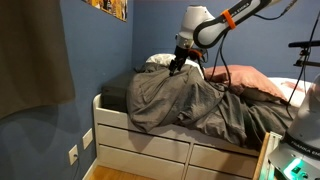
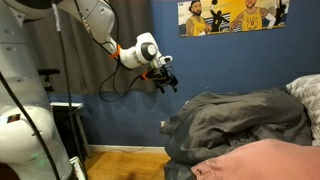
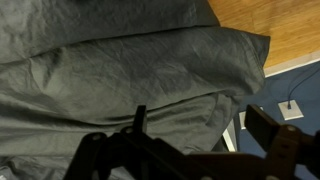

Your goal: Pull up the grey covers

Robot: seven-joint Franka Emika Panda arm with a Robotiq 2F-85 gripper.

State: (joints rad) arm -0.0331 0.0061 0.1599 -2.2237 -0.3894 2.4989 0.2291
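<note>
The grey covers (image 1: 190,100) lie rumpled in a heap across the bed and hang over its white side. They also show in an exterior view (image 2: 240,120) and fill the wrist view (image 3: 110,70). My gripper (image 1: 179,66) hangs in the air above the covers' edge, apart from the fabric, as an exterior view (image 2: 166,82) shows. In the wrist view the gripper (image 3: 200,118) is open, with nothing between its two fingers and only the covers below.
A light grey-white pillow (image 1: 158,60) lies behind the gripper and a pinkish-brown pillow (image 1: 255,82) lies beside the covers. The bed frame has white drawers (image 1: 140,140). A blue wall with an outlet (image 3: 290,108) and wooden floor (image 3: 270,20) border the bed.
</note>
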